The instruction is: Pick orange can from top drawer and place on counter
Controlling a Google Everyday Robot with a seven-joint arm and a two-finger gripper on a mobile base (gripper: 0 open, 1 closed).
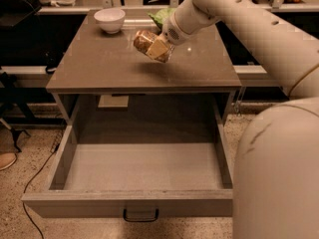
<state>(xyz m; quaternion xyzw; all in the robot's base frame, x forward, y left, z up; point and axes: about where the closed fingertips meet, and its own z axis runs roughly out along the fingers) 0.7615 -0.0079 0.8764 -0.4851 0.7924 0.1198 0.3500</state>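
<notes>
My gripper (155,48) is opening on the orange can (144,42), which is tilted on its side, a little above the middle of the counter (99,68). A pale finger (157,49) lies across the can's near side. The can's shadow falls on the counter just below it. The top drawer (139,173) is pulled fully open below the counter's front edge, and its grey inside shows nothing in it. Its dark handle (141,216) is at the bottom of the front panel.
A white bowl (109,20) stands at the counter's back left. A green-and-white chip bag (162,17) lies at the back, partly hidden by my arm. My arm and base fill the right side. A cable (35,183) runs on the floor at left.
</notes>
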